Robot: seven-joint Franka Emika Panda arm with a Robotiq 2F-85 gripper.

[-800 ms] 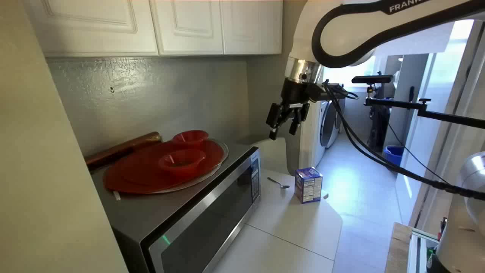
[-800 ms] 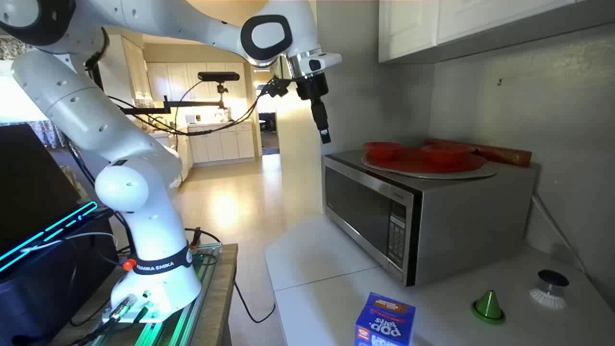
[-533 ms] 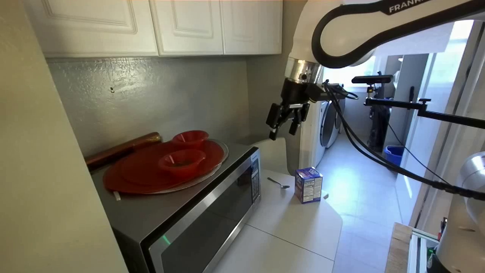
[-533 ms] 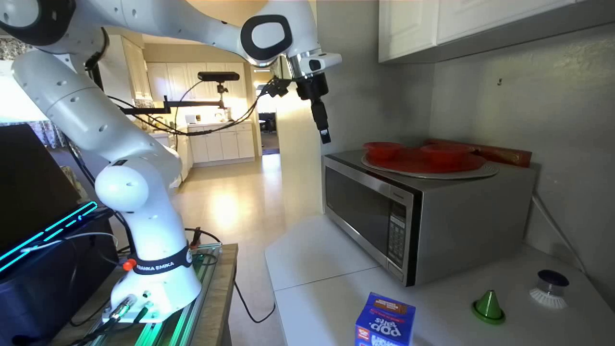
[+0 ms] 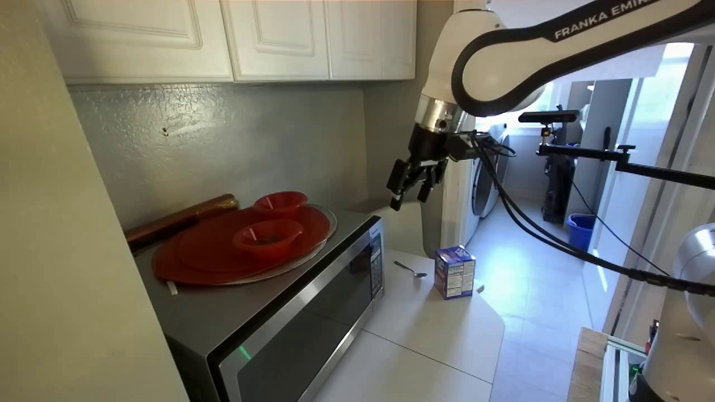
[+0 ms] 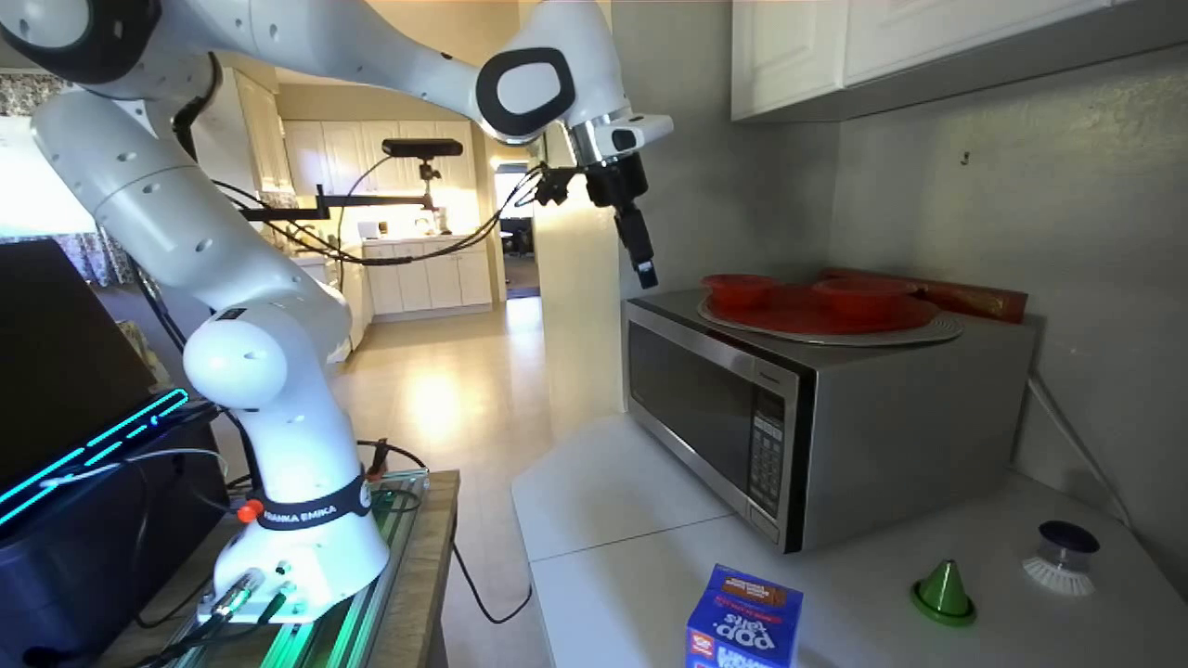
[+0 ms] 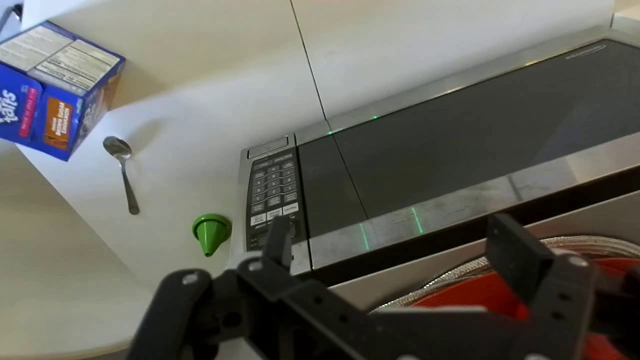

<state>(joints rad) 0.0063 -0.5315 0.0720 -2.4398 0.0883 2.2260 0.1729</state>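
My gripper [image 5: 409, 199] hangs in the air with its fingers spread and nothing between them. In an exterior view the gripper [image 6: 647, 276] is above and left of the microwave's near top corner, apart from everything. A silver microwave [image 6: 910, 427] with a dark door stands on the white table. On its top lies a red plate [image 5: 195, 251] over a silvery round mat [image 6: 947, 330], carrying two red bowls, one nearer [image 5: 273, 245] and one farther [image 5: 281, 202]. In the wrist view the fingers [image 7: 520, 257] frame the microwave's door edge [image 7: 390, 235], with part of the red plate [image 7: 480, 295] below.
On the table are a blue Pop-Tarts box [image 5: 455, 273], a spoon [image 7: 126, 175], a green cone [image 6: 945, 594] and a dish brush [image 6: 1063, 557]. A brown-red roll [image 5: 184, 218] lies behind the plate. White cabinets [image 5: 273, 39] hang above. A camera [image 5: 550, 116] sits on a bar behind the arm.
The arm was still at first, then my gripper moved slightly down and toward the microwave, tilting a little. Its fingers stay apart, and the objects have not moved.
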